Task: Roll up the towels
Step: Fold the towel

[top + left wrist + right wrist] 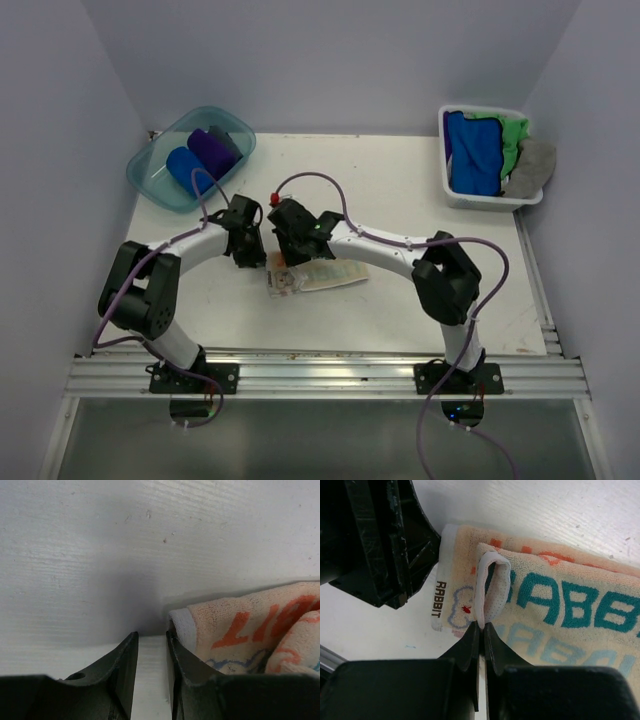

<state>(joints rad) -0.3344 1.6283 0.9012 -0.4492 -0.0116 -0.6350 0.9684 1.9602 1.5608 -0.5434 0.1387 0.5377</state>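
Teal tub (140, 172), bench (400, 180) far left: rolled blue towel (183, 168), rolled purple towel (212, 148).
Left gripper (151, 637): slightly open, empty, just beside cream towel (560, 605).
Cream towel: mid-bench, folded.
Right gripper (481, 630): closed, pinching its white hem.
White basket (482, 201), far right: loose blue towel (472, 150), green towel (513, 140), grey towel (532, 168).

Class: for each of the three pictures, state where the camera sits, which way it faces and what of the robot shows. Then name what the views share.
Top external: above and behind the bases, looking down on the white table; both arms show.
Left wrist: on the left arm, looking low across the tabletop past the left gripper, jaws slightly apart.
Right wrist: on the right arm, looking down past the right gripper, which pinches the hem of the cream terry towel with teal lettering.
Shared: that towel shows in all three.
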